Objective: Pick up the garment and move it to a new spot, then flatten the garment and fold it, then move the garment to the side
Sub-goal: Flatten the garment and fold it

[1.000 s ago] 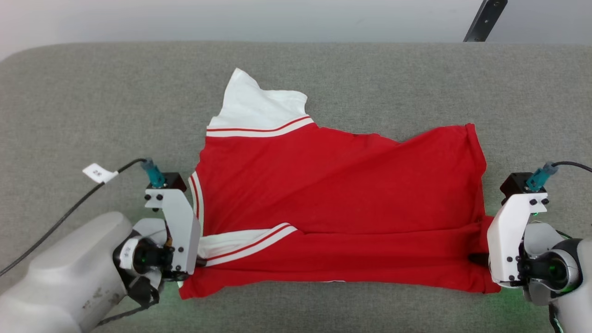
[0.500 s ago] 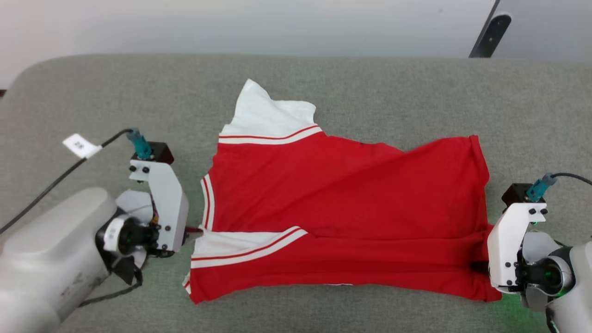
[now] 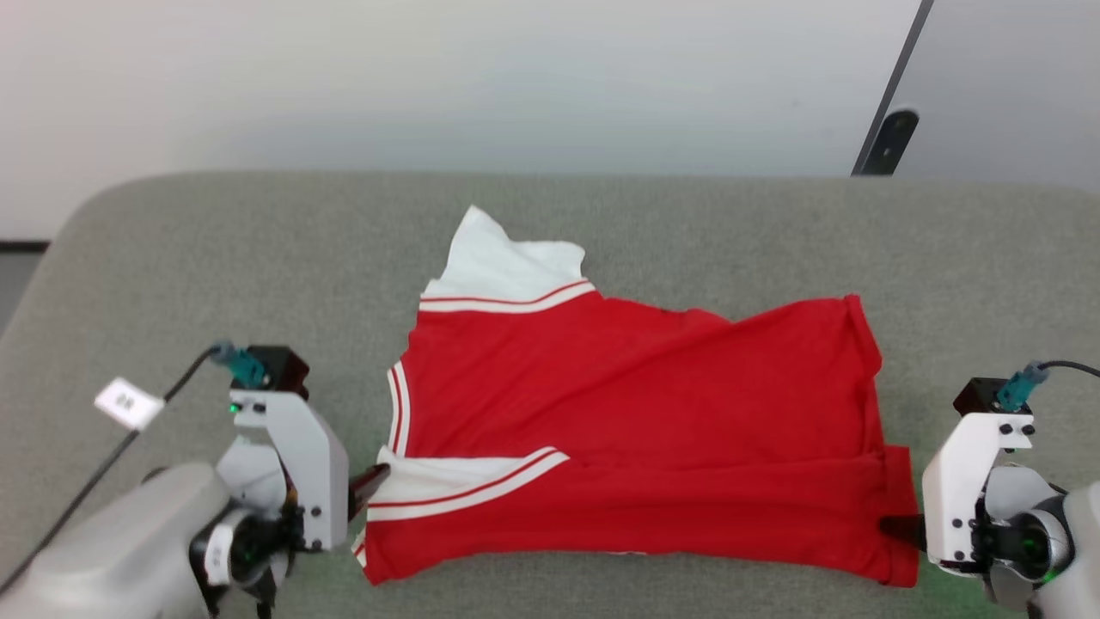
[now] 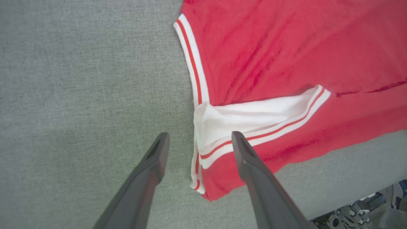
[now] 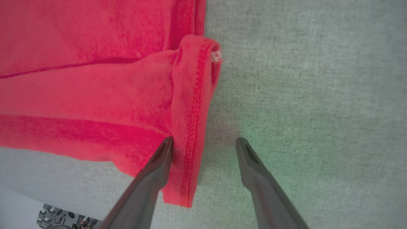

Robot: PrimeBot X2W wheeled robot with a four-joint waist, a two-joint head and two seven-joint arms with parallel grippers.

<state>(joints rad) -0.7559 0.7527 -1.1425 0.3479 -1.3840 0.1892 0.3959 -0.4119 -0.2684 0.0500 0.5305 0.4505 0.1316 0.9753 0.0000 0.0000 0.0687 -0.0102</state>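
Red garment [image 3: 636, 430] flat, bottom folded

The garment [image 3: 636, 413] is bright red, with white sleeves [image 3: 507, 262] and white bands [image 3: 507, 303], each carrying one thin red stripe. The surface [image 3: 730, 232] below is grey with a fine woven texture. The tag [image 3: 127, 403] is white and the plug [image 3: 245, 365] is teal.

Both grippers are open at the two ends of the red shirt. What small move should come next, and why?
Probably draw both grippers back off the garment. The left gripper and the right gripper stand open, holding nothing, yet each straddles a shirt edge, and the near strip already lies folded over. Once clear, they could go for the far white sleeve, not yet folded.
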